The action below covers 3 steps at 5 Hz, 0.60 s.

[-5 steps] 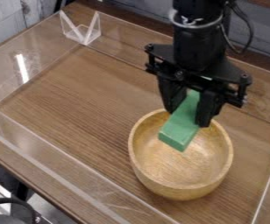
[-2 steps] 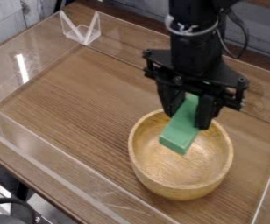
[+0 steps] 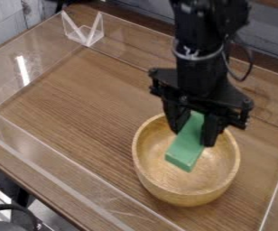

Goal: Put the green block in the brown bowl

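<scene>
Camera view: here you are, looking down on the wooden table (image 3: 69, 117), with the arm (image 3: 202, 50) reaching in from the top edge.
Arm: black, bulky, right of the middle of your picture, covering the bowl's far edge.
Gripper (image 3: 195, 117): clenched on the block, and there's your grip, at the block's upper end; the fingertips themselves are hard to pick out against the dark body.
Block (image 3: 186, 152): bright green, tilted in your view, its lower end leaning to the left, and it shows against the inside of the bowl; whether it touches the bottom, you cannot tell from here.
Bowl (image 3: 191, 192): light brown, round, thick-rimmed, sitting on the table below the arm in your picture, its near side in full sight.
Upper left: a clear container (image 3: 84, 29) with pale edges, well apart from the bowl.
Lower left: a black object (image 3: 12, 217) at the corner, partly cut off by your frame.
Right of the arm: a dark cable (image 3: 246, 56), curving down beside it.
</scene>
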Motion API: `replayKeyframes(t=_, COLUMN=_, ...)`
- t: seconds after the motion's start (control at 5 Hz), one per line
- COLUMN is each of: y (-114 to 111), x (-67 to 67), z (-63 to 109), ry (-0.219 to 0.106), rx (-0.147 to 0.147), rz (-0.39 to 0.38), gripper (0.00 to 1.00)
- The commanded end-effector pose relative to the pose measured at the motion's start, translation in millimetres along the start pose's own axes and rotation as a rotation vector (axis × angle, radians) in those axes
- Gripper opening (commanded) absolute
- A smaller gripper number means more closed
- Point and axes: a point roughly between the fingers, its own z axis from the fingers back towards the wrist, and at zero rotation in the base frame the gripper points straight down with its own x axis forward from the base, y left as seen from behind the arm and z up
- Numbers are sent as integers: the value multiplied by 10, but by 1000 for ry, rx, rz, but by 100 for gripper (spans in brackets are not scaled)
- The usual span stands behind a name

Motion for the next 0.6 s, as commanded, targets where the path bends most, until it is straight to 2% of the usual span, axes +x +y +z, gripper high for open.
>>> replayKeyframes(t=0.0, y=-44, x=55, z=-33, ry=-35, rx=-3, rz=-19, gripper=0)
replayKeyframes(t=0.4, y=-39, x=67, z=-133, ry=-33, rx=-4, rz=-18, gripper=0)
